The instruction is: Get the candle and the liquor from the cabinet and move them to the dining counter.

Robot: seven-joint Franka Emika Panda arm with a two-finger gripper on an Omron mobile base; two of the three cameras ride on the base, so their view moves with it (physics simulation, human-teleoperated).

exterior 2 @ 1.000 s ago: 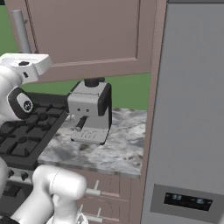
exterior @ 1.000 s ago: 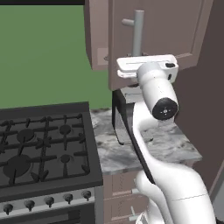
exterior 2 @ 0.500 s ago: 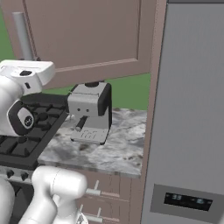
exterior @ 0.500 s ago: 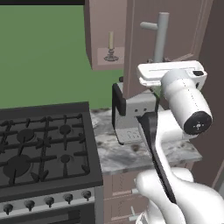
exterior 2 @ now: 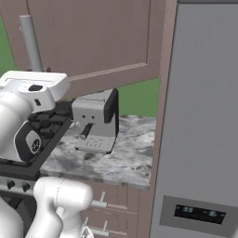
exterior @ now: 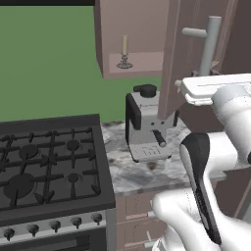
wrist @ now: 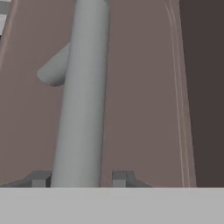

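We grip the mauve-brown cabinet door by its long silver bar handle, two-finger gripper clamped around it to swing it open; pale cream taper candle stands inside at 11 o'clock.

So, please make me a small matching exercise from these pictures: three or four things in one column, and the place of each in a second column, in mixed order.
Things:
1. candle
2. coffee machine
3. bar handle
4. stove

Places:
A. between the gripper fingertips
B. on the cabinet shelf
C. left of the marbled worktop
D. on the marbled worktop

Pairs: 1-B, 2-D, 3-A, 4-C
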